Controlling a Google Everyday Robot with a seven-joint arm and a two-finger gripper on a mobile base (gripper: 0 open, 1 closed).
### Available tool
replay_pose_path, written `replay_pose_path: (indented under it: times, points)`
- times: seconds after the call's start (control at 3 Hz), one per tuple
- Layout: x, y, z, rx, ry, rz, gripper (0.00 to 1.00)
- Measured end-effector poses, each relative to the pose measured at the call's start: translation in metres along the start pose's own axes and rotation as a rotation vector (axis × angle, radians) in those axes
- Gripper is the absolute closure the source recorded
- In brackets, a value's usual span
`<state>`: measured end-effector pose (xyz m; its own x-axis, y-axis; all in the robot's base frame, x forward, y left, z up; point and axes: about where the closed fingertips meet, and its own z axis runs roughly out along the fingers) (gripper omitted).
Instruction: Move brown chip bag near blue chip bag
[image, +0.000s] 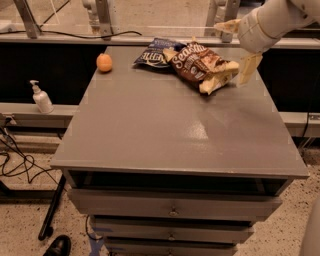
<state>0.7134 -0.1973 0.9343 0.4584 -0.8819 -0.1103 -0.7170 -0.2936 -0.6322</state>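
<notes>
The brown chip bag (200, 66) with white "SeaSalt" lettering lies on the far part of the grey table (170, 125), right of centre. Its left end touches or slightly overlaps the small dark blue chip bag (154, 54), which lies just to its left at the table's back edge. My gripper (236, 49) hangs above the table's far right corner, just right of the brown bag. Its two cream fingers (247, 67) are spread apart and hold nothing. The white arm comes in from the upper right.
An orange fruit (104, 62) sits on the table's far left. A soap dispenser bottle (41, 98) stands on a low ledge left of the table. Drawers are below the tabletop. Metal frame posts stand behind the table.
</notes>
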Motion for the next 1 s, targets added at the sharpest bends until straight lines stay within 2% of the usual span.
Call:
replay_pose_path:
  times: [0.33, 0.67, 1.0]
  points:
    - [0.006, 0.010, -0.050, 0.032, -0.087, 0.156, 0.00]
    - [0.006, 0.027, -0.096, 0.091, -0.164, 0.301, 0.00]
    - [0.015, 0.036, -0.097, 0.088, -0.157, 0.311, 0.00]
